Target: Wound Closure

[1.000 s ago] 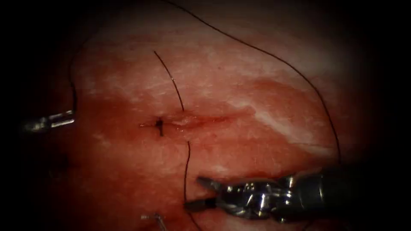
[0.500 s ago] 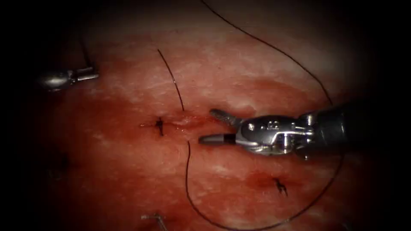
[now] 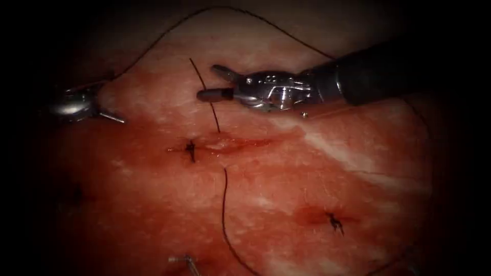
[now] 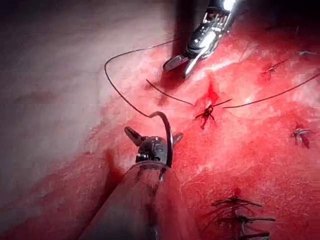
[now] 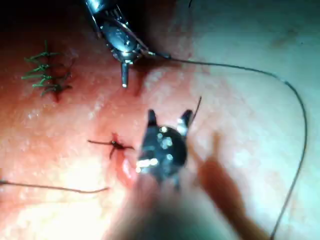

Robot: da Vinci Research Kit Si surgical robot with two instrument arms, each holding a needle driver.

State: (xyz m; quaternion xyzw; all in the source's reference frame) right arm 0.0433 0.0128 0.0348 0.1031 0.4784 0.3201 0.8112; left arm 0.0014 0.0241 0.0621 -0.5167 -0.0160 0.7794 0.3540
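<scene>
— So, the fingers (image 3: 215,94) of the right tool (image 3: 207,82): what are they on?

— Nothing. They stand apart and empty. In the endoscope view the lower one lies across the free tail (image 3: 212,115) of the thread, but the right wrist view puts that tail just beside one finger, not between the two. I cannot tell whether it touches.

— And the left tool (image 4: 157,142)?

— Its fingers stand wide apart, not clamped on the needle (image 4: 170,135), which lies over the tool. One end arches up over the tool, and the thread (image 3: 223,204) leaves from that end.

— Is the needle in the tissue (image 3: 307,179)?

— No, it is clear above it, well out to the left of the cut (image 3: 240,143).

— Where does the thread run from there?

— From the needle it swings in a wide loop behind the right tool's shaft. A second length comes out of the tissue just on the near side of the cut and curves down toward the endoscope. The free tail rises from the far side of the cut, up to the right tool.

— Anything on the cut itself?

— A dark knot (image 3: 191,151) sits at its left end, and red fluid wets the tissue around it.
</scene>
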